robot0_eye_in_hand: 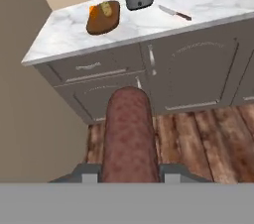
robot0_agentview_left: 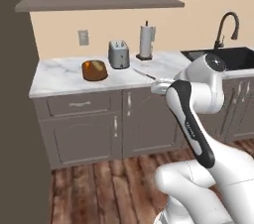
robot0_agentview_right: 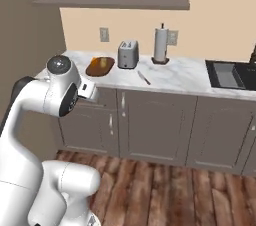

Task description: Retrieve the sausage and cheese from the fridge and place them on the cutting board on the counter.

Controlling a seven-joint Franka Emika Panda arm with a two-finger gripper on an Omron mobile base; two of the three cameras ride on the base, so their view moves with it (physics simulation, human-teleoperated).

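My gripper [robot0_eye_in_hand: 128,174] is shut on the sausage [robot0_eye_in_hand: 128,134], a dark reddish-brown cylinder that sticks out between the fingertips [robot0_eye_in_hand: 85,173] toward the counter [robot0_eye_in_hand: 64,39]. I hold it in the air in front of the lower cabinets, short of the counter edge. The oval dark brown cutting board [robot0_eye_in_hand: 103,20] lies on the counter left of the toaster, also seen as cutting board [robot0_agentview_left: 94,71] and cutting board [robot0_agentview_right: 99,67]. The orange cheese [robot0_eye_in_hand: 94,10] rests on the board beside a tan-yellow lumpy food item [robot0_eye_in_hand: 105,8]. The fridge is out of view.
A toaster [robot0_agentview_left: 118,54], a paper towel roll [robot0_agentview_left: 147,41] and a knife [robot0_eye_in_hand: 174,13] stand on the counter right of the board. The sink [robot0_agentview_left: 233,57] lies far right. A tall dark brown wall [robot0_agentview_left: 15,119] bounds the left. A wall shelf [robot0_agentview_left: 99,3] hangs above.
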